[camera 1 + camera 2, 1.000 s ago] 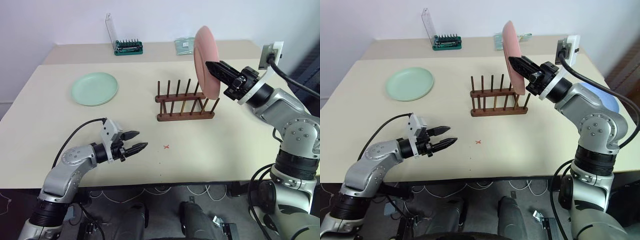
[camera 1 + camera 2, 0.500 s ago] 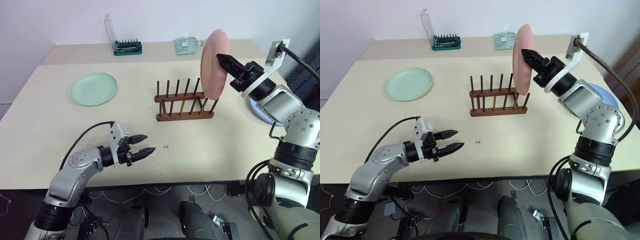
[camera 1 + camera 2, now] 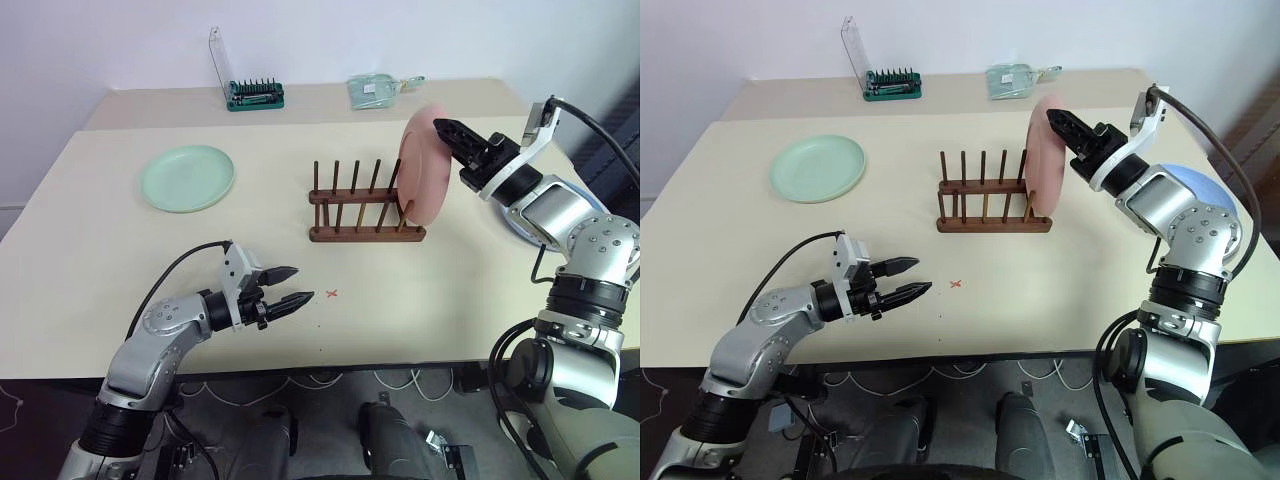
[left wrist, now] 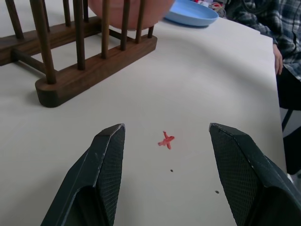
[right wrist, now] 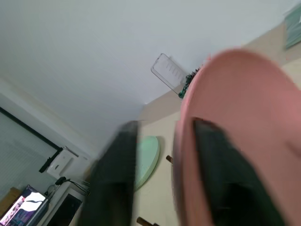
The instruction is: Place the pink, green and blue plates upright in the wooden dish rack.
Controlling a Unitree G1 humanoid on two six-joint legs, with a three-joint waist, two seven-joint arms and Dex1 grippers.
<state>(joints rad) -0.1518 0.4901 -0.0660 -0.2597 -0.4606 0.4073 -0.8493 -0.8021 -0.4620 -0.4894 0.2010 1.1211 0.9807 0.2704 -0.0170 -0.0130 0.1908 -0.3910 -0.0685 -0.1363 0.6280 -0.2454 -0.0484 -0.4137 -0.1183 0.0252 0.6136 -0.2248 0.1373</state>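
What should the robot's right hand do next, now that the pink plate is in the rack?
Probably draw the right gripper straight back off the pink plate. The plate stands upright in the end slot of the wooden dish rack, and the fingers look parted around its rim, so the gripper can leave and go for the blue plate.

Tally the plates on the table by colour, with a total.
Pink plate: 1
Green plate: 1
Blue plate: 1
Total: 3
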